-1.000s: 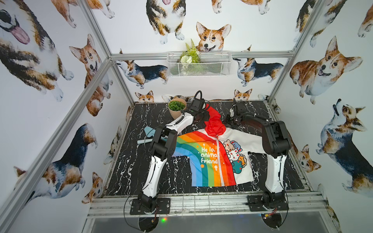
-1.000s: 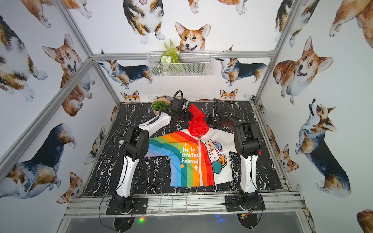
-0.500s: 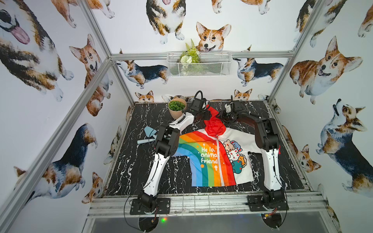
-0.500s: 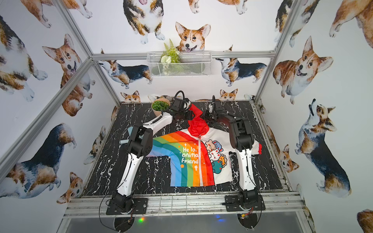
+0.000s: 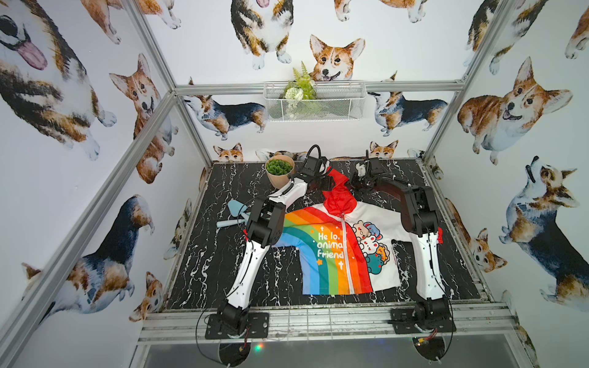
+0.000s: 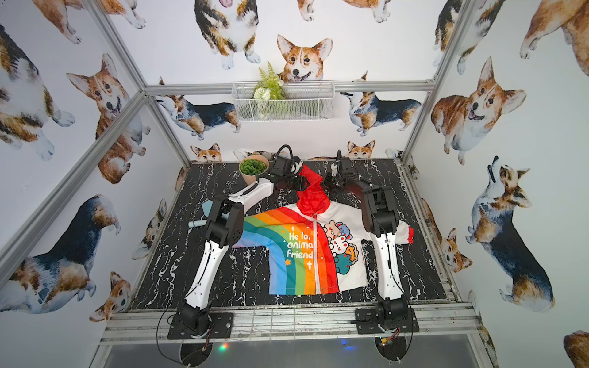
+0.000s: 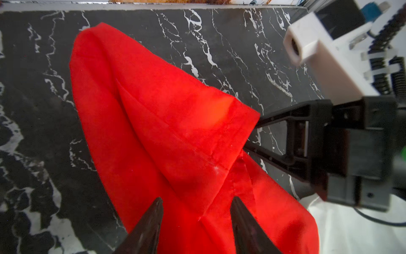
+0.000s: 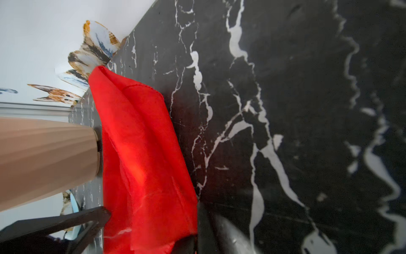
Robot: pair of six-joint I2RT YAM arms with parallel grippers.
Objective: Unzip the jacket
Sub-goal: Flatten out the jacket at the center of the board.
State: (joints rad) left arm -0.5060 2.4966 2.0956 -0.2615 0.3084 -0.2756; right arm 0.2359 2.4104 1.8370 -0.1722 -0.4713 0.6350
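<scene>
The jacket lies flat on the black marble table, its white zipper closed. Its red hood points toward the back wall. My left gripper hovers open over the hood's left side, its dark fingertips apart above the red cloth. My right gripper is shut on the hood's right edge, and the cloth hides one of its fingers.
A tan pot with a green plant stands just left of the hood, close behind my left arm. A light blue tool lies left of the jacket. A wire basket hangs on the back wall.
My right arm swung left toward the hood and its jaws closed on the hood's edge. My left jaws opened slightly wider over the hood.
</scene>
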